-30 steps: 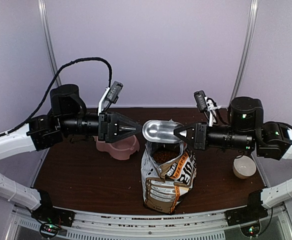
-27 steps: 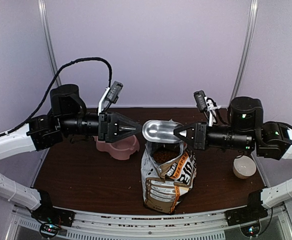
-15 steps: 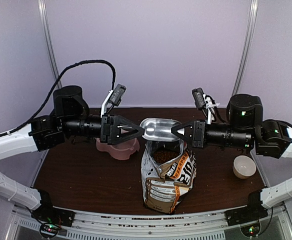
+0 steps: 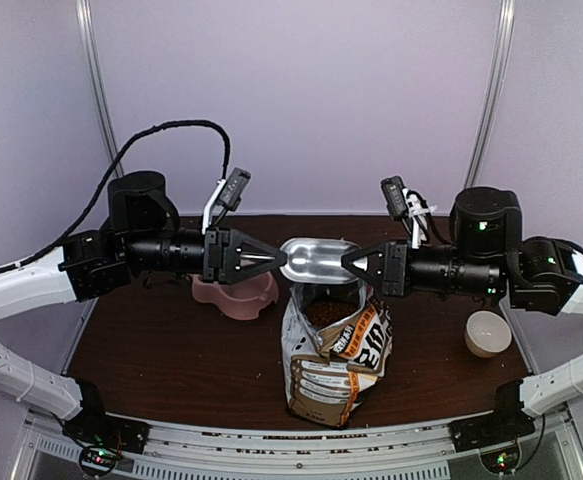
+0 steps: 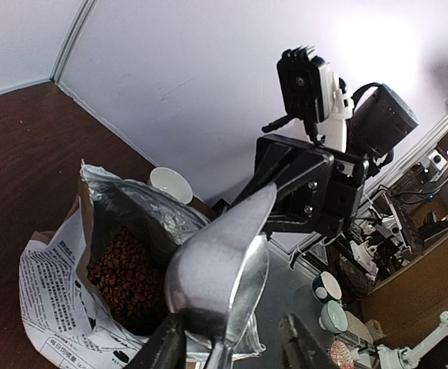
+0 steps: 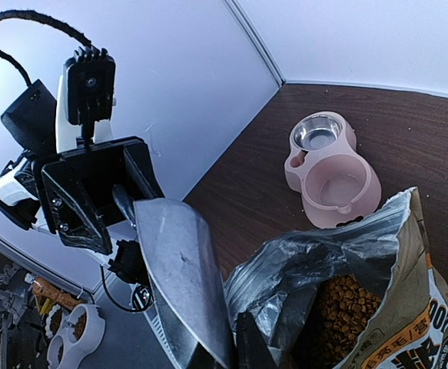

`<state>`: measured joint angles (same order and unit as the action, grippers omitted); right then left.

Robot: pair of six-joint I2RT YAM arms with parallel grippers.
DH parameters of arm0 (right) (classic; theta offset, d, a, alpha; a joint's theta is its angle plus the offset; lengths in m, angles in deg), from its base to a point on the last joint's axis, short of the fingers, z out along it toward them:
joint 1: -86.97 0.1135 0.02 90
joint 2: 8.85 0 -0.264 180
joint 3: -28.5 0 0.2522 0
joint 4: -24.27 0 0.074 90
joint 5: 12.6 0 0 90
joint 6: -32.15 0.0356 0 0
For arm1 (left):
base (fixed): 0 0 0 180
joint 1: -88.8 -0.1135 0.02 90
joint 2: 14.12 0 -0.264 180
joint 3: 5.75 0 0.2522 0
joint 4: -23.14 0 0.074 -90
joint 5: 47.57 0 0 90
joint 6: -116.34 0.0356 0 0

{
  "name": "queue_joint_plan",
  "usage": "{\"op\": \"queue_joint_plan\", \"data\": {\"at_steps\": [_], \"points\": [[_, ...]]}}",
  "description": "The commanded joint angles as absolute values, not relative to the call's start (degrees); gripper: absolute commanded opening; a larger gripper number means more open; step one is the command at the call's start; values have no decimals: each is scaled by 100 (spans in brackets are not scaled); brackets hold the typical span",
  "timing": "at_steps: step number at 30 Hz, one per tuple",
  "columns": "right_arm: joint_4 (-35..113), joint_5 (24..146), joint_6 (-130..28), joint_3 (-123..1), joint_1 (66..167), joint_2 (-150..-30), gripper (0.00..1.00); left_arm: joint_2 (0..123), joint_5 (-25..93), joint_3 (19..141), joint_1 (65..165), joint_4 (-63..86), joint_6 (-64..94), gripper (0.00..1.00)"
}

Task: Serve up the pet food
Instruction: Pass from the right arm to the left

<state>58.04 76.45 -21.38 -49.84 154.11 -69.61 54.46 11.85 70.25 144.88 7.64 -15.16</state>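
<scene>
The shiny metal scoop [image 4: 316, 260] hangs in the air between my two grippers, above the open bag [image 4: 336, 350]. Reddish-brown kibble [image 4: 326, 312] lies inside the bag and shows in both wrist views [image 5: 124, 269] [image 6: 346, 307]. My left gripper [image 4: 276, 258] is at the scoop's handle end. In the left wrist view its jaws [image 5: 231, 350] stand apart, with the thin handle between them. My right gripper [image 4: 351, 263] is shut on the scoop's front lip [image 6: 181, 277]. The scoop looks empty.
The pink double-basin feeder [image 4: 236, 293] stands behind and to the left of the bag, with a metal insert in its far basin [image 6: 320, 132]. A small white bowl [image 4: 488, 333] sits at the right, under the right arm. The bag stands upright at the table's middle.
The right gripper stayed on the scoop's lip. The left jaws spread apart around the handle. The scoop and the right gripper rose slightly.
</scene>
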Motion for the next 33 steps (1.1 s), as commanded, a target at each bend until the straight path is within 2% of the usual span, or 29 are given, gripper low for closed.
{"op": "queue_joint_plan", "data": {"at_steps": [1, 8, 11, 13, 16, 18, 22, 26, 31, 33], "points": [[5935, 7286, -2152, -5143, 15410, -6941, 0, 5433, 1053, 7017, 14534, 956, -1471, 39], [6017, 7218, -2161, -5137, 15406, -6950, 0, 5418, 1094, 7000, 14533, 877, -1464, 22], [6059, 7188, -2177, -5143, 15406, -6941, 0, 5402, 1135, 6990, 14532, 801, -1441, 21], [6094, 7174, -2190, -5152, 15408, -6942, 0, 5379, 1178, 6992, 14533, 765, -1432, 23], [6114, 7170, -2198, -5161, 15406, -6954, 0, 5352, 1239, 6983, 14533, 749, -1418, 37], [6123, 7163, -2210, -5169, 15406, -6967, 0, 5339, 1284, 6985, 14532, 720, -1414, 37], [6115, 7172, -2217, -5176, 15405, -6985, 0, 5321, 1288, 6988, 14532, 709, -1412, 32], [6187, 7137, -2217, -5212, 15405, -7026, 0, 5331, 1284, 6990, 14532, 692, -1411, 20], [6298, 7108, -2226, -5243, 15406, -7071, 0, 5303, 1434, 7022, 14532, 550, -1370, 18], [6346, 7085, -2252, -5277, 15411, -7100, 0, 5310, 1541, 7066, 14532, 391, -1346, 13]]}}
